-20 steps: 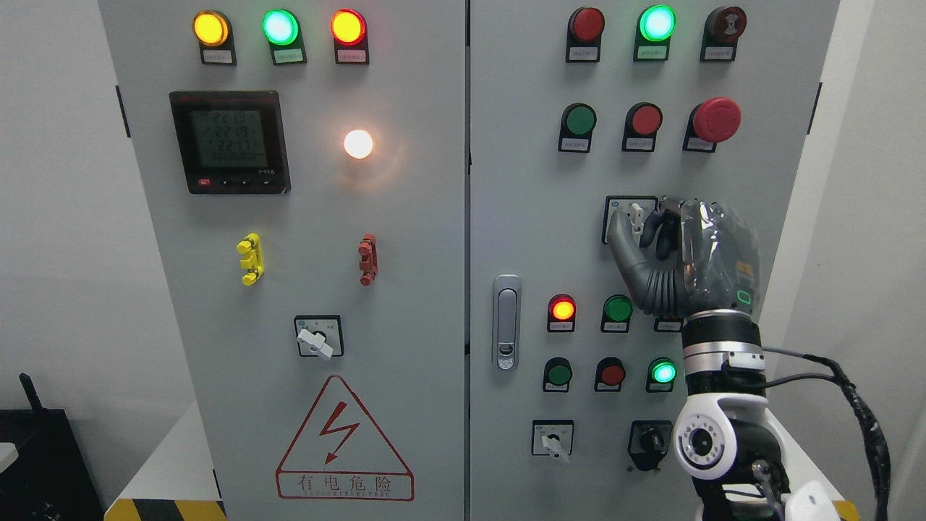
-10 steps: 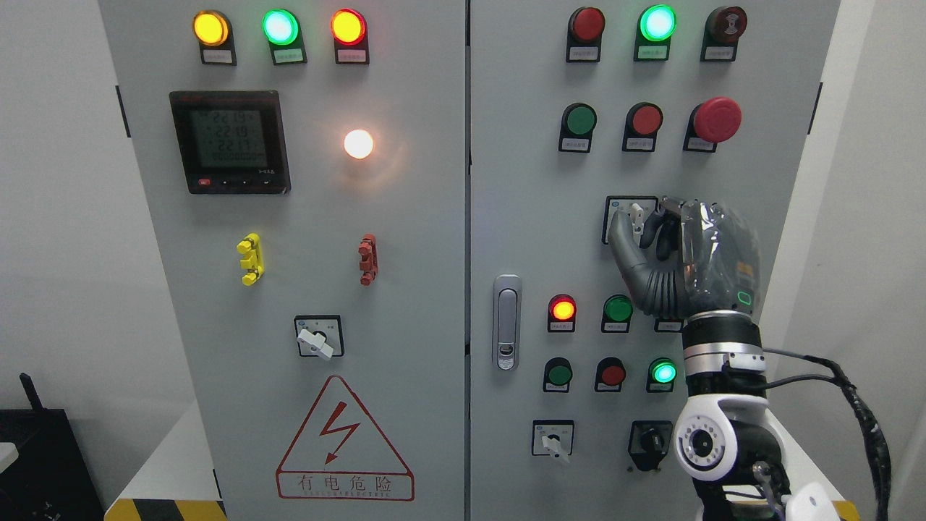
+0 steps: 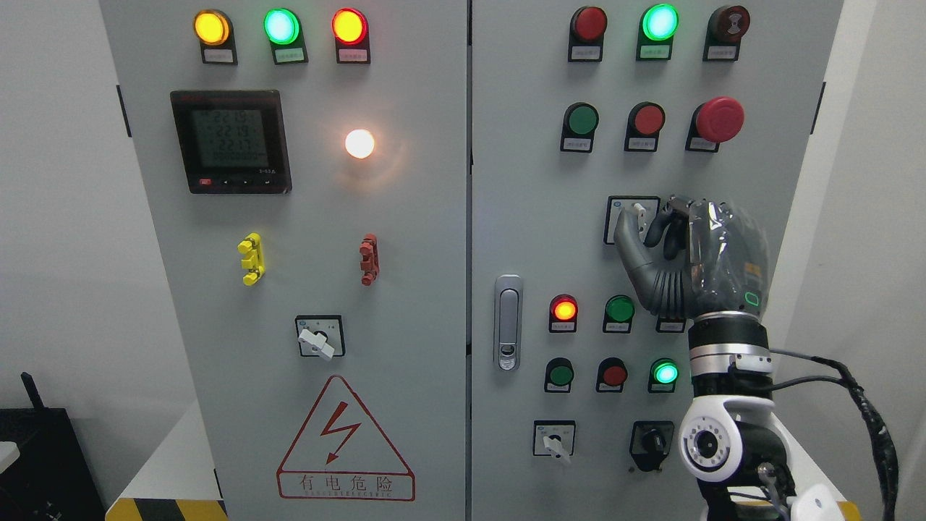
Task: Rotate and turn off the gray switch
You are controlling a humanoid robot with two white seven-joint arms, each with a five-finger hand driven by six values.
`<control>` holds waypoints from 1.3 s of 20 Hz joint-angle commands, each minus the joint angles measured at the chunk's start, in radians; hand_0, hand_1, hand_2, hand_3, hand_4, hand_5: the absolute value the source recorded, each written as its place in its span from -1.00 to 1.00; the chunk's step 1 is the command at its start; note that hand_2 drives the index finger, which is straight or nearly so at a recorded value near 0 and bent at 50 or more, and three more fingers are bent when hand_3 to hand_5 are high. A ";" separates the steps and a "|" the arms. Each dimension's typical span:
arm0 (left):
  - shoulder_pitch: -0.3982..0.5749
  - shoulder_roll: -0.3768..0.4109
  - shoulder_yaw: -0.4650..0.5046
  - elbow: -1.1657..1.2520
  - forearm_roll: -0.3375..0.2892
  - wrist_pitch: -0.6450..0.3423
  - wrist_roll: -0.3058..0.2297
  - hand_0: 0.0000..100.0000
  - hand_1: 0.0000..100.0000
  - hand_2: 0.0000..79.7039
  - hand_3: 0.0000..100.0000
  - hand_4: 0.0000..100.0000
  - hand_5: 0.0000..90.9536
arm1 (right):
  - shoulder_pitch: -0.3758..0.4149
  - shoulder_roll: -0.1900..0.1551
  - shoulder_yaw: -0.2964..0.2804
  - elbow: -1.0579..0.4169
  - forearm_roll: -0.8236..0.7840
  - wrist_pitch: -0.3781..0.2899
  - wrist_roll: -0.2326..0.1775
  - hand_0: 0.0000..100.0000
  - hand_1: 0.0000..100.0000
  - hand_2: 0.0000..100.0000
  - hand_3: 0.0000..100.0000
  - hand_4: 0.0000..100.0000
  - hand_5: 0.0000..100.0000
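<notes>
The right hand was up at the right door's mid panel, thumb and fingers pinched round the gray switch; its lever stood near upright at the hand's upper left, left arm unseen.

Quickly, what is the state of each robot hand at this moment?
Left robot hand: not in view.
Right robot hand: fingers closed on the gray switch on the right door.

Right robot hand covers most of the gray switch; labels beneath nearby buttons too small to read.
</notes>
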 commanded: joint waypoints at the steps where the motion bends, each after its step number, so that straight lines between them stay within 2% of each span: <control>1: 0.000 0.000 0.032 0.023 -0.008 -0.001 0.000 -0.76 -0.22 -1.00 -1.00 -1.00 -1.00 | 0.005 -0.007 -0.012 -0.036 0.000 -0.001 -0.003 0.04 -0.39 0.52 0.94 0.74 0.99; 6: 0.000 0.000 0.032 0.023 -0.008 0.001 0.000 -0.76 -0.22 -1.00 -1.00 -1.00 -1.00 | 0.023 -0.010 -0.013 -0.097 -0.001 -0.019 -0.040 0.08 -0.39 0.50 0.93 0.74 0.99; 9: 0.000 0.000 0.032 0.023 -0.008 0.001 0.001 -0.76 -0.22 -1.00 -1.00 -1.00 -1.00 | 0.066 -0.010 -0.028 -0.161 0.000 -0.105 -0.066 0.08 -0.38 0.38 0.90 0.68 0.96; 11: 0.000 0.000 0.032 0.023 -0.008 -0.001 0.000 -0.76 -0.22 -1.00 -1.00 -1.00 -1.00 | 0.103 -0.008 -0.038 -0.201 0.000 -0.170 -0.078 0.07 -0.37 0.31 0.87 0.63 0.85; 13: 0.000 0.000 0.032 0.023 -0.008 0.001 0.000 -0.76 -0.22 -1.00 -1.00 -1.00 -1.00 | 0.141 -0.007 -0.050 -0.230 -0.001 -0.225 -0.092 0.05 -0.34 0.21 0.76 0.60 0.70; 15: 0.000 0.000 0.032 0.023 -0.008 0.001 0.001 -0.76 -0.22 -1.00 -1.00 -1.00 -1.00 | 0.187 -0.005 -0.065 -0.260 -0.003 -0.285 -0.093 0.03 -0.31 0.14 0.69 0.47 0.49; 16: 0.000 0.000 0.032 0.023 -0.008 0.001 0.000 -0.76 -0.22 -1.00 -1.00 -1.00 -1.00 | 0.212 -0.005 -0.070 -0.273 -0.003 -0.306 -0.093 0.03 -0.31 0.13 0.67 0.43 0.45; 18: 0.001 0.000 0.032 0.023 -0.008 0.001 0.000 -0.76 -0.22 -1.00 -1.00 -1.00 -1.00 | 0.253 -0.005 -0.082 -0.293 -0.004 -0.345 -0.093 0.03 -0.31 -0.01 0.37 0.16 0.14; 19: 0.000 0.000 0.032 0.023 -0.008 0.001 0.001 -0.76 -0.22 -1.00 -1.00 -1.00 -1.00 | 0.264 -0.005 -0.085 -0.293 -0.004 -0.357 -0.093 0.03 -0.31 -0.04 0.30 0.07 0.04; 20: 0.000 0.000 0.032 0.023 -0.008 0.001 0.000 -0.76 -0.22 -1.00 -1.00 -1.00 -1.00 | 0.276 -0.005 -0.094 -0.296 -0.004 -0.371 -0.093 0.05 -0.34 -0.19 0.04 -0.20 -0.30; 21: 0.000 0.000 0.032 0.023 -0.008 0.001 0.000 -0.76 -0.22 -1.00 -1.00 -1.00 -1.00 | 0.285 -0.005 -0.100 -0.301 -0.004 -0.381 -0.093 0.06 -0.36 -0.30 -0.16 -0.42 -0.51; 22: 0.000 0.000 0.032 0.023 -0.008 0.001 0.000 -0.76 -0.22 -1.00 -1.00 -1.00 -1.00 | 0.293 -0.007 -0.102 -0.304 -0.004 -0.385 -0.092 0.06 -0.38 -0.38 -0.28 -0.55 -0.64; 23: 0.001 0.000 0.032 0.023 -0.008 0.001 0.001 -0.76 -0.22 -1.00 -1.00 -1.00 -1.00 | 0.296 -0.007 -0.104 -0.306 -0.004 -0.386 -0.090 0.05 -0.39 -0.54 -0.49 -0.76 -0.87; 24: 0.000 0.000 0.032 0.023 -0.008 0.001 0.001 -0.76 -0.22 -1.00 -1.00 -1.00 -1.00 | 0.298 -0.008 -0.111 -0.307 -0.004 -0.386 -0.086 0.03 -0.40 -0.68 -0.69 -0.96 -1.00; 26: 0.000 0.000 0.032 0.023 -0.008 0.001 0.001 -0.76 -0.22 -1.00 -1.00 -1.00 -1.00 | 0.308 -0.011 -0.130 -0.313 -0.004 -0.395 -0.078 -0.02 -0.41 -0.85 -0.92 -1.00 -1.00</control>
